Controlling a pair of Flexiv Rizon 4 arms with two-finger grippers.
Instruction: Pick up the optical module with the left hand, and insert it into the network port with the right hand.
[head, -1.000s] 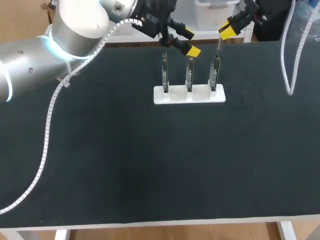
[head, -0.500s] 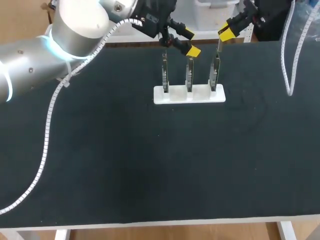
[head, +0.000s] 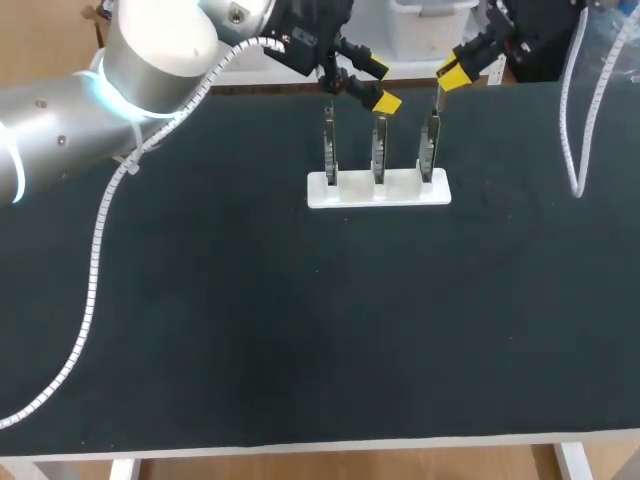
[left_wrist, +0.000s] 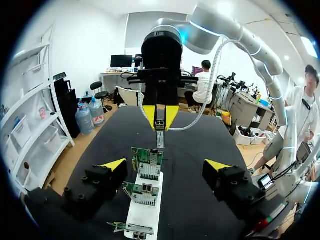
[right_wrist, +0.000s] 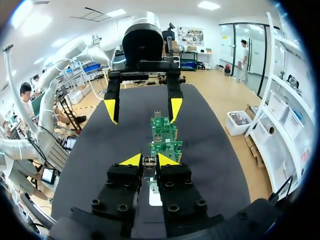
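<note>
Robotics lab: black test table (head: 200, 300), cabled robot arm (head: 60, 130), white rack (head: 378, 190) of circuit boards (head: 377, 150) beneath left gripper (head: 376, 85).

The small metallic optical module (left_wrist: 159, 134) is hanging in the jaws of the right gripper (right_wrist: 148, 160), just above the rightmost upright green network card (head: 430, 150), far across the tabletop (head: 250, 320).

Bright overhead light; glare on left arm (head: 160, 40) white shell.

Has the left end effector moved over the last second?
No. The left end effector is in the same place above the white holder as before.
</note>
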